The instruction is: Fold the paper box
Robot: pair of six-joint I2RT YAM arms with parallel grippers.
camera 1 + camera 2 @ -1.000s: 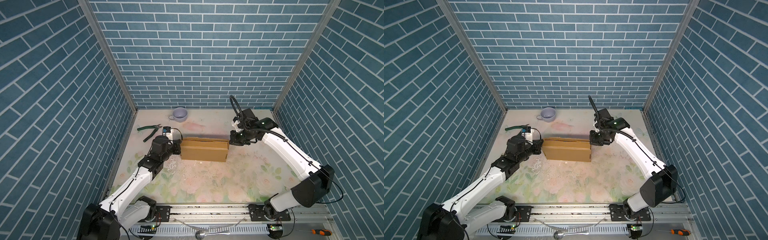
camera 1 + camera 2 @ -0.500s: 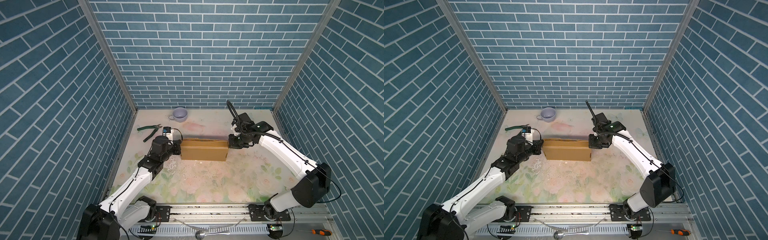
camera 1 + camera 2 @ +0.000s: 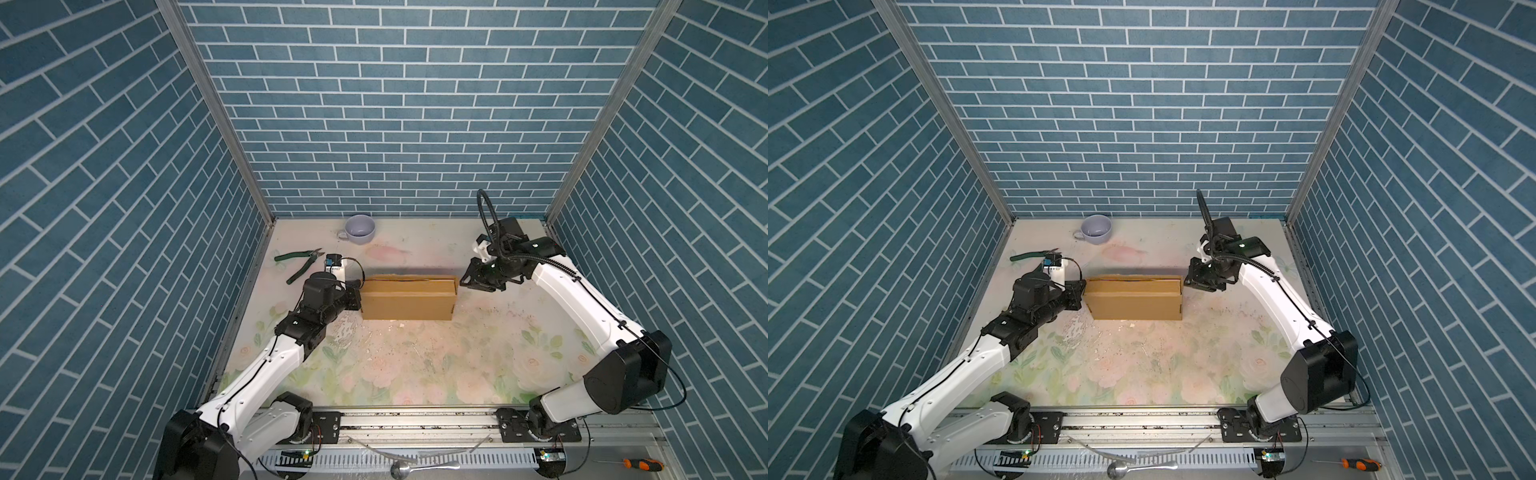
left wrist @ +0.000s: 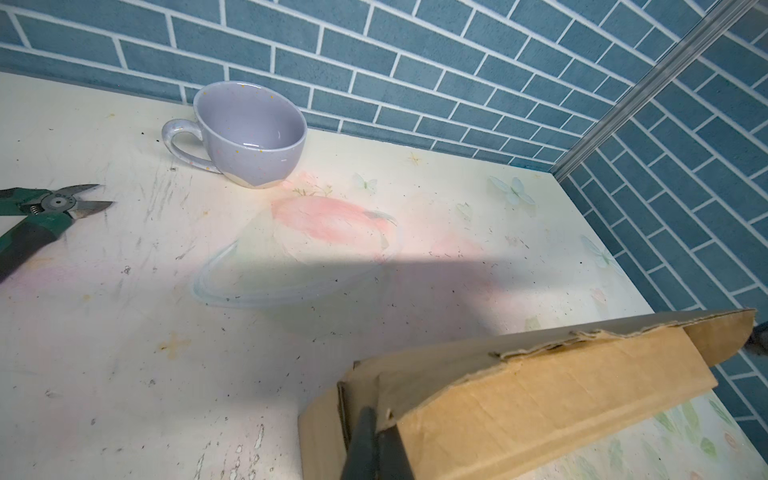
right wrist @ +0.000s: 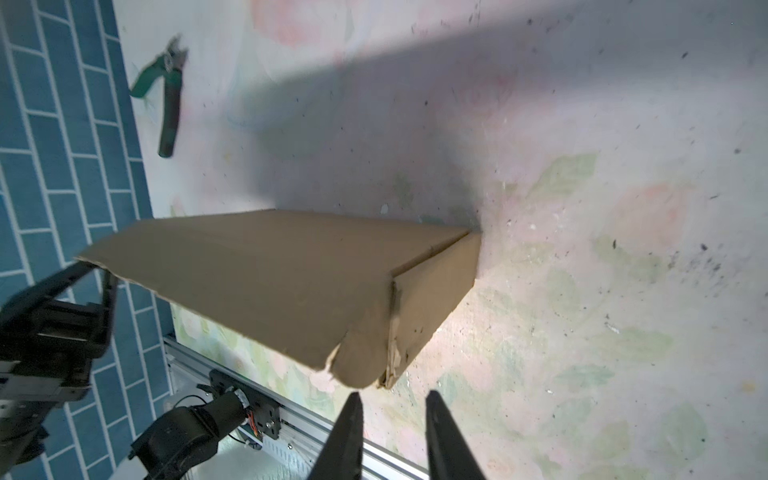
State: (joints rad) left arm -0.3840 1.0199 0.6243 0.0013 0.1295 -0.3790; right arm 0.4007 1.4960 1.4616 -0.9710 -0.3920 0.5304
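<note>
The paper box [image 3: 407, 301] [image 3: 1136, 303] lies mid-table as a long, closed brown cardboard block. My left gripper [image 3: 358, 296] [image 3: 1082, 293] is at its left end. In the left wrist view the fingers [image 4: 365, 436] are shut on a cardboard edge of the paper box [image 4: 540, 399] at that end. My right gripper [image 3: 463, 284] [image 3: 1187, 282] hovers just off the right end. In the right wrist view this gripper [image 5: 394, 395] stands open with nothing between its fingers, a short way from the crumpled corner of the paper box [image 5: 291, 282].
A lilac cup [image 3: 360, 227] [image 4: 249, 133] stands near the back wall. Green-handled cutters [image 3: 297, 266] [image 5: 166, 95] lie at the back left. A spoon [image 3: 403, 469] and a screwdriver [image 3: 636, 464] rest by the front rail. Tiled walls close in three sides.
My right gripper has drawn back a little from the box's right end and opened. The left arm has not moved, and the box's right end has swung back slightly.
</note>
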